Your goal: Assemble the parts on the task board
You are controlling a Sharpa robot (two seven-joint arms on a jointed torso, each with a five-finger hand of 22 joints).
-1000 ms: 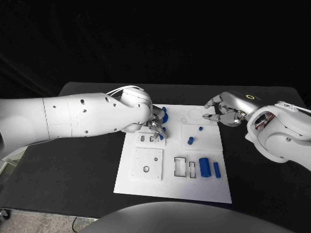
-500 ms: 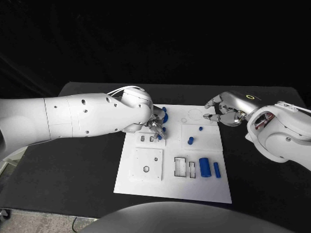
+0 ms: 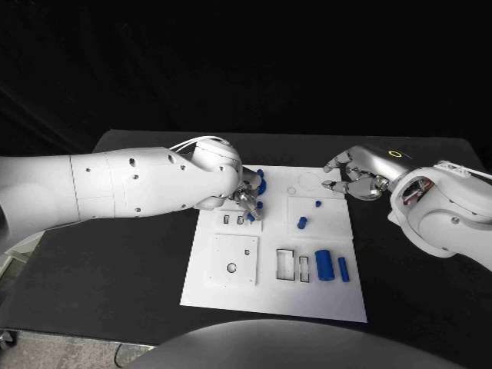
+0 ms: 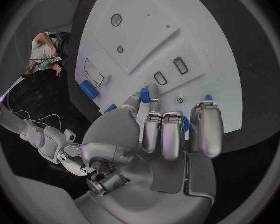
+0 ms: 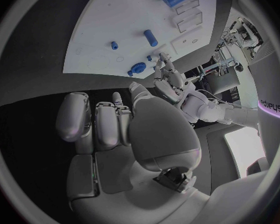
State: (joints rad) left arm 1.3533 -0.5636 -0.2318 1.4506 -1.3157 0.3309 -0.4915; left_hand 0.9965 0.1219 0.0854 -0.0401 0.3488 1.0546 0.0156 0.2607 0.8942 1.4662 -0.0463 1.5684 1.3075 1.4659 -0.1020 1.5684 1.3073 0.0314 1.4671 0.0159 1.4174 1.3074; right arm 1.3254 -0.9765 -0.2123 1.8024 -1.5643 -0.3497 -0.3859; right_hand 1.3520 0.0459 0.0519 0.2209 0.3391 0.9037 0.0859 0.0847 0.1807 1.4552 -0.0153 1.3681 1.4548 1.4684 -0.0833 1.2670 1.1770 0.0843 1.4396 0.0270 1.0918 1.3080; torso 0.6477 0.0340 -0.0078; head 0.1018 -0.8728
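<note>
The task board [image 3: 270,288] is lying flat in the middle of the black worktop [image 3: 113,269], carrying several blue parts. A large blue cylinder [image 3: 324,264] and a slimmer blue peg [image 3: 343,267] are resting side by side near the board's right edge, beside two rectangular recesses [image 3: 293,264]. Two smaller blue pieces [image 3: 303,223] are sitting further up the board, one [image 3: 318,204] above the other. The left hand [image 3: 244,194] is reaching over the board's upper left area, pinching a small blue part [image 4: 145,96] between thumb and a fingertip well above the board's surface, close to two small slots [image 4: 170,71]. The right hand [image 3: 357,178] is hovering just off the board's upper right corner, fingers loosely curled and holding nothing.
</note>
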